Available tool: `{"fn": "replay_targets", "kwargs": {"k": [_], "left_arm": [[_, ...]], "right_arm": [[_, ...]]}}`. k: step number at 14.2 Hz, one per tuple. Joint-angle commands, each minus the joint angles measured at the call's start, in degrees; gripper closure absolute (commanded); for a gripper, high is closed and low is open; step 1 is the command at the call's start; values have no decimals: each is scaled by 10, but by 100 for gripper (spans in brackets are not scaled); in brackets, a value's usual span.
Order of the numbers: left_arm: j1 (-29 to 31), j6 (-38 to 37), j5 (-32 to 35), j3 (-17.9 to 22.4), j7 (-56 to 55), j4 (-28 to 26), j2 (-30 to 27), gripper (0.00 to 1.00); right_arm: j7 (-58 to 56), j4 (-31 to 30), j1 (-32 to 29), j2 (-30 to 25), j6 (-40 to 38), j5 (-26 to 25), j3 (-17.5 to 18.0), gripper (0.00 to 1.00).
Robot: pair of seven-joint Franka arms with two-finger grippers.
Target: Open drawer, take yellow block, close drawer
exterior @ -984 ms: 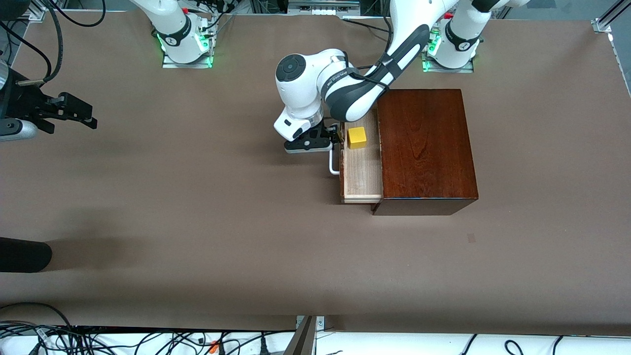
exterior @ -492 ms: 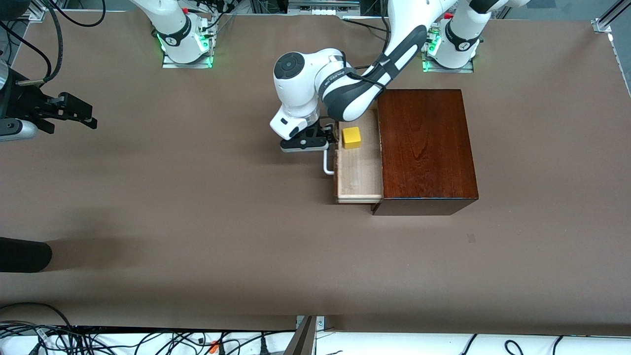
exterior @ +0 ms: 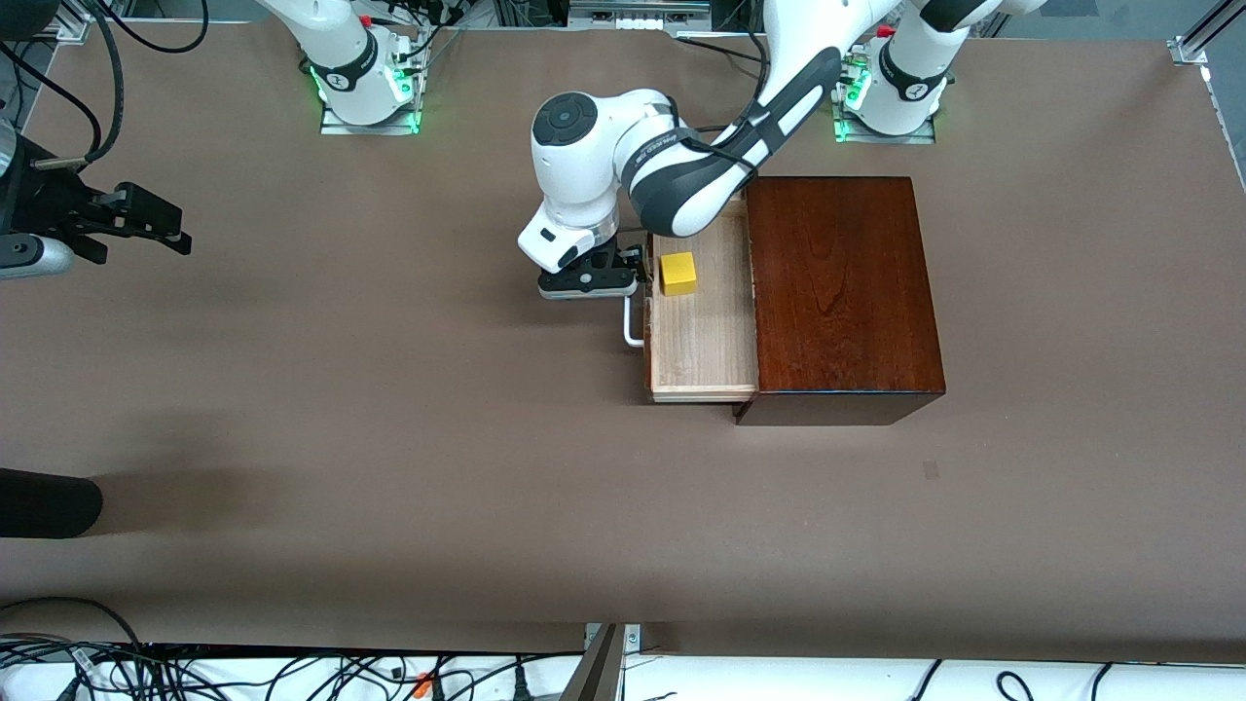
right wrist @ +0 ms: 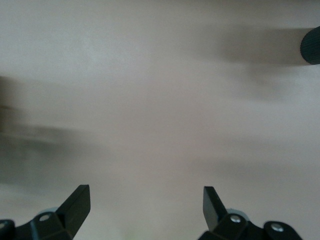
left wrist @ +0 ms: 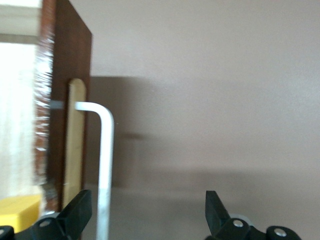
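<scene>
The dark mahogany box (exterior: 842, 292) stands toward the left arm's end of the table. Its drawer (exterior: 703, 346) is pulled partly out, showing the pale wood tray. The yellow block (exterior: 678, 274) sits in the tray, at the end farther from the front camera. My left gripper (exterior: 590, 282) is open at the drawer's front, its fingers either side of the white handle (exterior: 633, 326). In the left wrist view the handle (left wrist: 106, 165) runs close to one fingertip (left wrist: 80, 207) of the left gripper (left wrist: 147, 215), with the drawer front (left wrist: 70, 100) and a block corner (left wrist: 17, 212) beside it. My right gripper (exterior: 156, 224) waits open over bare table.
A black rounded object (exterior: 44, 503) pokes in at the right arm's end of the table, nearer the front camera; it also shows in the right wrist view (right wrist: 311, 46). The right gripper (right wrist: 146, 210) has only table under it. Cables run along the near edge (exterior: 292, 672).
The drawer has slid farther out of the box toward the right arm's end, with my left gripper moving along at the handle. The yellow block rode with the tray. The right arm has not moved.
</scene>
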Motion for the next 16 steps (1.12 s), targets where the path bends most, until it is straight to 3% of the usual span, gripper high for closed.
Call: {"fn": "replay_targets", "kwargs": {"k": [1,6,10,16], "left_arm": [[28,-50,-52,-9,44,1,-58,0],[155,-163,-168,-9,210,-25,-182,0],[268,-228,-208,-9,331,-56,-274,0],[358,-264,-230,-9,385,-56,-323,0]], "right_arm": [[-1,3,-5,-1,-6,-4,3,0],[-2,3,-5,-1,-6,-4,4,0],[7,4,1,-1,-6,-4,5,0],[-5,9,30,36,-1,0,11,0]]}}
